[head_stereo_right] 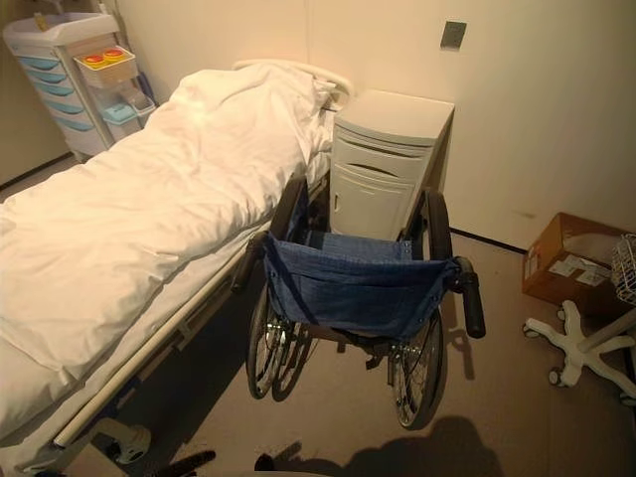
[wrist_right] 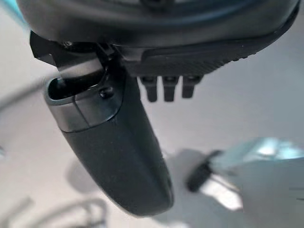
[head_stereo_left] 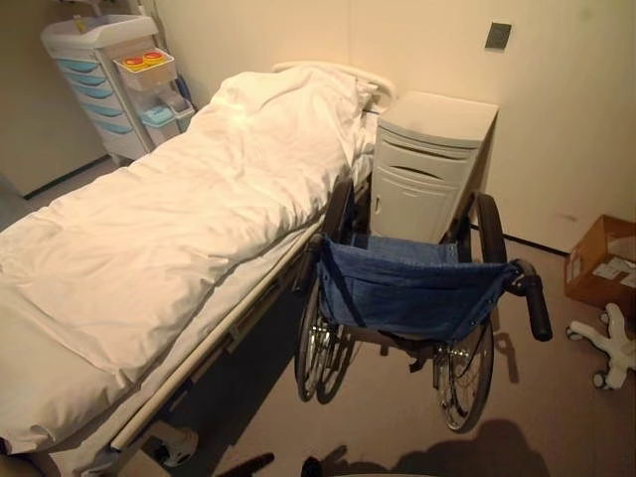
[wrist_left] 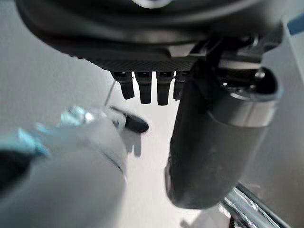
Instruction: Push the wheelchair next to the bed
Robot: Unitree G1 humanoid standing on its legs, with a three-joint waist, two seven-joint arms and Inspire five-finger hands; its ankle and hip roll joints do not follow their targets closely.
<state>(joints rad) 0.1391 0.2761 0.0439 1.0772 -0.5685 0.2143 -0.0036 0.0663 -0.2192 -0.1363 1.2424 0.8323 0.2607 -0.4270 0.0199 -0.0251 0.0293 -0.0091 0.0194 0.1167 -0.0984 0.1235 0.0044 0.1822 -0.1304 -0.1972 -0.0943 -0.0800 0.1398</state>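
Wheelchair (head_stereo_left: 412, 298) is parked right beside the bed (head_stereo_left: 149, 248), its front just short of the bedside cabinet (head_stereo_left: 427, 164), so I'd say this one's pretty much done. Left hand (wrist_left: 190, 71) and right hand (wrist_right: 142, 61) both hang over bare floor with fingers straight, holding nothing, off the push handles (head_stereo_left: 537, 308).

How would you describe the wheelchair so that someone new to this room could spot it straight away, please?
Start at the big bed with the white duvet. At its head end a pale bedside cabinet stands against the wall. The wheelchair is parked right in front of that cabinet, beside the bed; it is the only thing with large spoked wheels, a blue fabric backrest and black push handles.
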